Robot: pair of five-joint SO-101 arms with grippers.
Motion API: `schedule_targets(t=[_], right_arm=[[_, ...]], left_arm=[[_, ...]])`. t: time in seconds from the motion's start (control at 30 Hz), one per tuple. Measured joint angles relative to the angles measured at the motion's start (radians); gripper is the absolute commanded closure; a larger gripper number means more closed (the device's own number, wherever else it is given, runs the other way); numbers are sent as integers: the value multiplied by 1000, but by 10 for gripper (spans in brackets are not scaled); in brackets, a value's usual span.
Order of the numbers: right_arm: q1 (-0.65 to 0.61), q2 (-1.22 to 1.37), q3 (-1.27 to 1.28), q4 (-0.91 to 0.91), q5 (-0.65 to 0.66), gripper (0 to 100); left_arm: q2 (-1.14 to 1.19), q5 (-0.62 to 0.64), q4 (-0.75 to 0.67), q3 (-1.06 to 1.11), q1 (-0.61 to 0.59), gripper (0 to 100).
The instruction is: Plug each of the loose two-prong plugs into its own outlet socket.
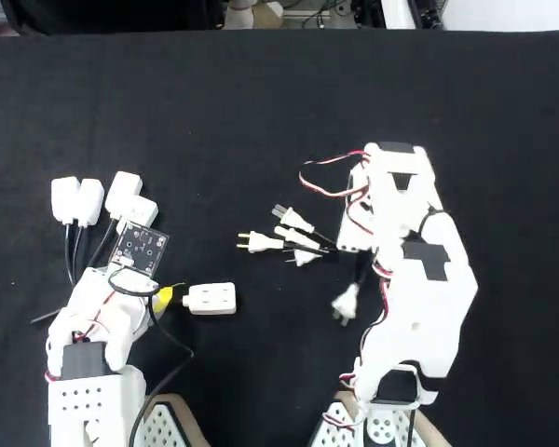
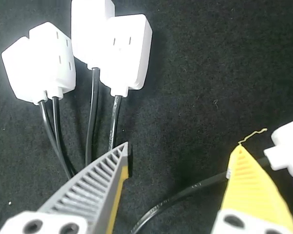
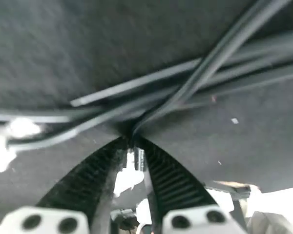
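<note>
High view: lone socket point(image 1: 211, 298) lies on black table point(image 1: 261, 102). Four outlet sockets point(image 1: 102, 200) bunched up and left of lone socket. Loose plugs point(image 1: 289, 237) heaped right of it. One more plug point(image 1: 345, 304) farther right, beside right arm point(image 1: 419, 279).

Left wrist view: left gripper point(image 2: 181, 148) spread wide, grasping nothing. Yellow finger point(image 2: 246, 180) just beside lone socket point(image 2: 288, 148). Outlet sockets lie beyond fingertips.

Right wrist view: right gripper point(image 3: 135, 146) pinched on black cable point(image 3: 205, 68) among crossing cords.
</note>
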Motion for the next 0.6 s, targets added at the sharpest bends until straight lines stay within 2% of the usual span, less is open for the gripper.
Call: schedule_targets(t=[0.13, 0.33, 0.5, 0.6], right_arm=[[-8, -91, 2, 21, 29, 939], [-9, -275, 8, 60, 32, 736], [-78, -358, 163, 80, 32, 784], [-130, -362, 319, -61, -25, 786]], left_arm=[[0, -6, 2, 9, 0, 679], [0, -9, 2, 9, 0, 679], [0, -9, 2, 9, 0, 679], [0, -9, 2, 9, 0, 679]])
